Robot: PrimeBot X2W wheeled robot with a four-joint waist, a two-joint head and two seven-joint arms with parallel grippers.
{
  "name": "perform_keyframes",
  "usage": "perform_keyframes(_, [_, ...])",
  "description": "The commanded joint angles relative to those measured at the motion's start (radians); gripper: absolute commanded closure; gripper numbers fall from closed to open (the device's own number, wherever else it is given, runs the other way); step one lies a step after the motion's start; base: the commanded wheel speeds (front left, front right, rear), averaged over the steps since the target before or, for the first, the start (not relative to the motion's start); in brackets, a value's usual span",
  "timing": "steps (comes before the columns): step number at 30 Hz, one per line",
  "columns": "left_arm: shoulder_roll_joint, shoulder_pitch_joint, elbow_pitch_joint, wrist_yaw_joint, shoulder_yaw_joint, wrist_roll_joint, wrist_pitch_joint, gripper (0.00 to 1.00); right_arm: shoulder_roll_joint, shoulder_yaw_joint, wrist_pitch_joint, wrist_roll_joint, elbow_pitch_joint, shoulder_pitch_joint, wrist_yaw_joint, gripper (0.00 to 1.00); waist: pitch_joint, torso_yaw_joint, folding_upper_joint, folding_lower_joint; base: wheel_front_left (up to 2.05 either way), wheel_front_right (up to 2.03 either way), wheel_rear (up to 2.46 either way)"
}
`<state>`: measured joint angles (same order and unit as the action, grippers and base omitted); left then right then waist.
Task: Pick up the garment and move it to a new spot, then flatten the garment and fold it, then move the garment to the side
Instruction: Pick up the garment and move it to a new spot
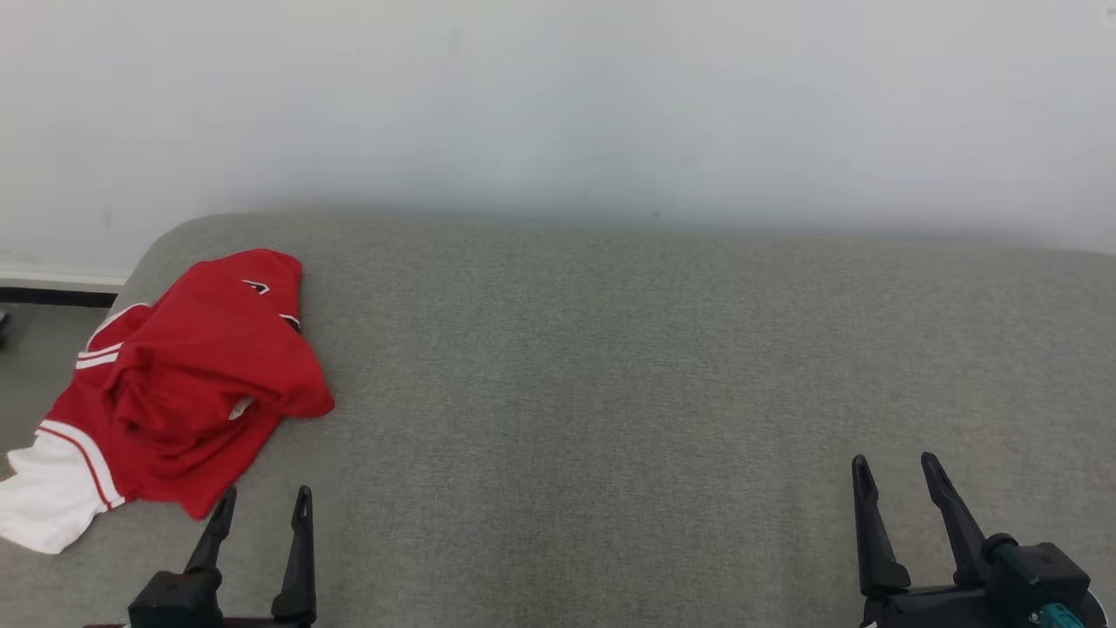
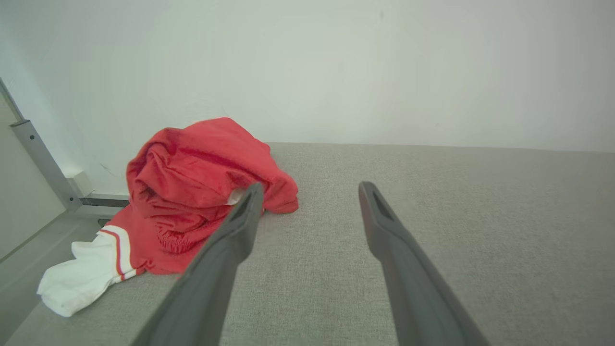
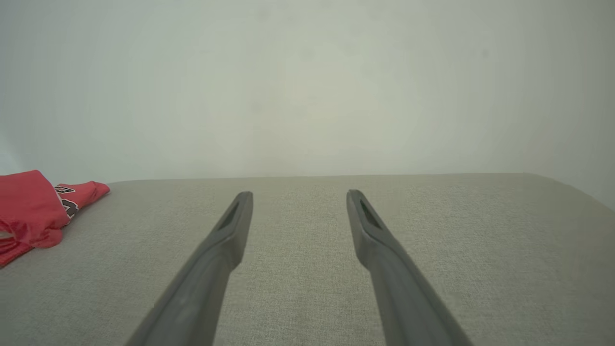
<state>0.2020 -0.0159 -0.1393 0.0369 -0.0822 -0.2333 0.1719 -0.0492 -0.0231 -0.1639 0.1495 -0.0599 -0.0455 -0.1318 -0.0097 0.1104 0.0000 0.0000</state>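
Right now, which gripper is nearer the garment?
Left. The left gripper sits at the near edge of the garment; the right gripper is far off to its right.

Head view high over grey surface (image 1: 610, 392), wrist views low along it, all facing wall (image 1: 558, 87), sharing garment (image 1: 192, 375)

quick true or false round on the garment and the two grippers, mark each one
1. The left gripper and the right gripper are both open and hold nothing. True.
2. The garment is blue. False: it is red with white trim.
3. The garment lies bunched up at the left end of the gray cushion. True.
4. The garment lies closer to the right gripper. False: it lies close in front of the left gripper, far from the right one.
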Motion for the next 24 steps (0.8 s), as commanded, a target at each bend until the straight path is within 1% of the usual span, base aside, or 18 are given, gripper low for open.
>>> perform_keyframes(1, [0.002, 0.001, -0.002, -0.002, 0.003, -0.005, -0.002, 0.0, -0.002, 0.001, -0.004, 0.006, -0.002, -0.005, 0.002, 0.0, 0.011, 0.04, 0.0, 0.0, 0.0, 0.0, 0.0])
perform_keyframes(8, [0.008, -0.008, -0.001, -0.017, 0.006, -0.008, -0.002, 0.0, -0.002, 0.004, -0.008, 0.011, -0.017, 0.007, 0.002, 0.0, 0.028, 0.134, 0.0, 0.0, 0.0, 0.0, 0.0])
perform_keyframes(13, [0.006, -0.015, -0.008, -0.02, 0.007, -0.017, 0.002, 0.0, -0.002, 0.007, -0.006, 0.008, -0.019, 0.017, 0.002, 0.0, 0.04, 0.201, 0.0, 0.0, 0.0, 0.0, 0.0])
perform_keyframes(22, [0.004, -0.015, -0.017, -0.038, 0.021, -0.034, 0.023, 0.0, -0.002, 0.017, 0.001, 0.003, -0.018, 0.023, 0.002, 0.0, 0.05, 0.29, 0.0, 0.0, 0.0, 0.0, 0.0])
perform_keyframes(24, [0.0, -0.01, -0.007, -0.049, 0.02, -0.03, 0.022, 0.0, -0.002, 0.019, 0.004, 0.003, -0.017, 0.023, 0.002, 0.0, 0.052, 0.305, 0.0, 0.0, 0.0, 0.0, 0.0])
